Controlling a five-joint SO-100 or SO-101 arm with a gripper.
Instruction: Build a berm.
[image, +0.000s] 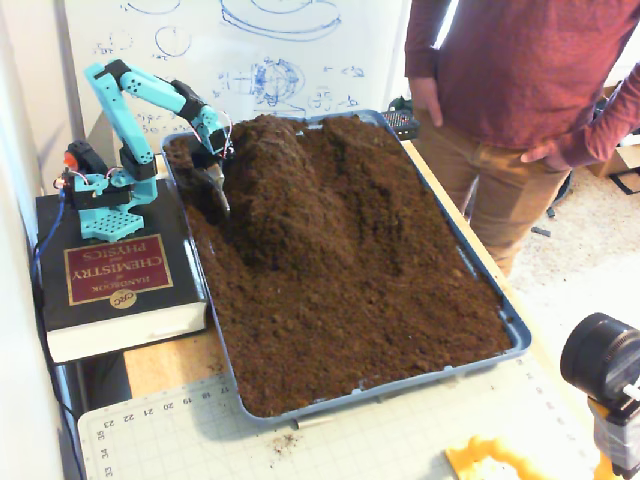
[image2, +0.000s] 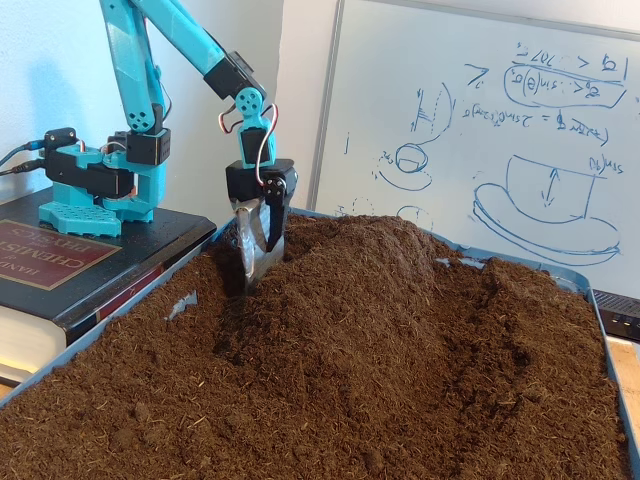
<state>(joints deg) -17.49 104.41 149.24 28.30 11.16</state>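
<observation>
table (image: 160, 365) under everything, pale wood showing behind a green cutting mat (image: 330, 440) at the near edge in the view from above. person (image: 520, 90) in a maroon top and tan trousers standing at the far right side, head out of frame. whiteboard (image2: 470, 130) with blue sketches behind the set-up, seen in both fixed views.

blue tray (image: 515, 335) taking up most of the table, filled nearly to the rim with dark brown crumbly soil (image: 370, 310); surface level toward the near end, rougher toward the far end.

berm (image: 285, 190) located in the far half of the tray, left of centre in the view from above: a raised, elongated ridge with sloping sides, clearly higher than the surrounding soil. in the low side view, same berm (image2: 390, 270) cresting just right of the tool, with a second lower hump further right near the tray wall.

thick black book (image: 110, 285) titled handbook of chemistry and physics, lying flat just left of the tray, touching or nearly touching its rim. turquoise arm (image: 150, 95) clamped on top of the book, reaching right over the tray edge.

end effector (image2: 258, 250) pointing straight down at the left flank of the berm, tip sunk into the soil. degree of opening: cannot tell, lower part buried and shaded. nothing visibly gripped. same end effector (image: 216, 185) dark and small in the view from above.

black camera lens (image: 600, 360) at lower right.
</observation>
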